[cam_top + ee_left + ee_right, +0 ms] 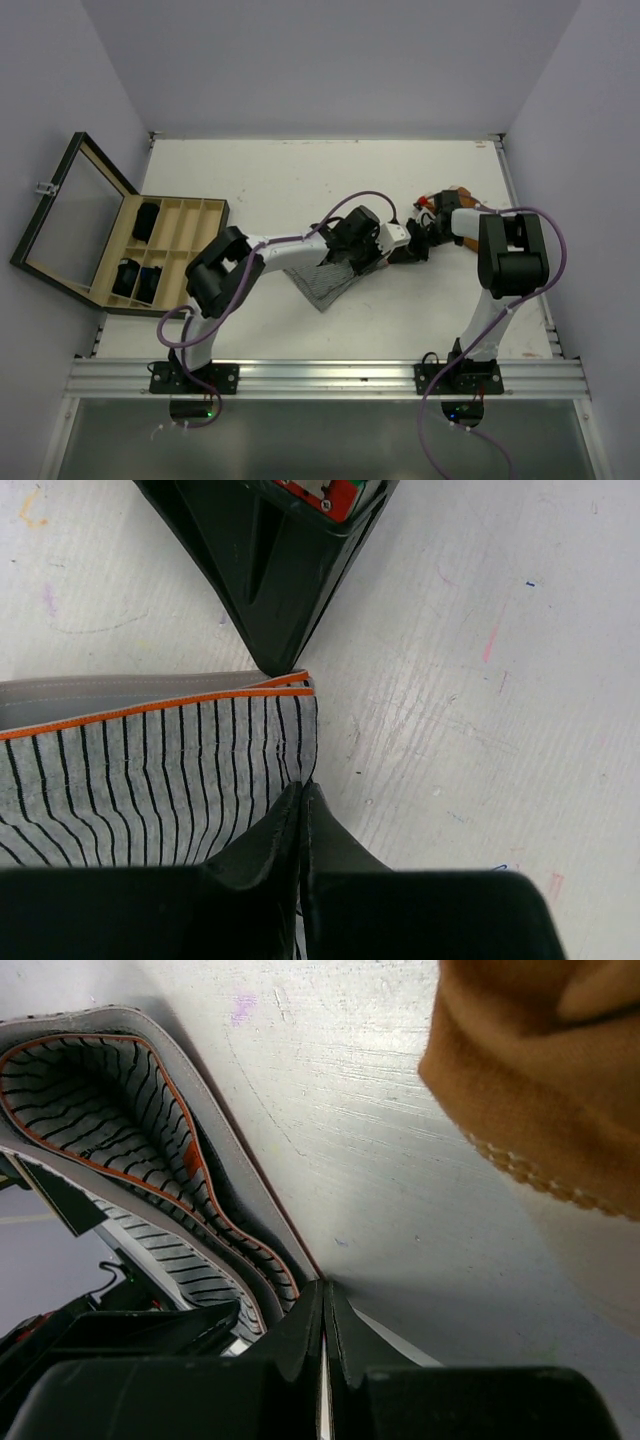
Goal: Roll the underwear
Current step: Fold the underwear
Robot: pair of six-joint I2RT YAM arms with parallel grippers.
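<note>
Now the grey striped underwear (325,282) is seen on the table (260,180), near the middle; its side edge is pinched by the left gripper (303,802), jaws closed on the cloth; its orange-trimmed waistband is nipped by the right gripper (323,1305), likewise closed; the two claws are set tip to tip; an orange-brown garment (540,1080) is seen just beside the right gripper; black garments (147,222) are held in the wooden box (190,226), far left.

Scuffed white table (300,170) between plain lilac walls (330,60)
</note>
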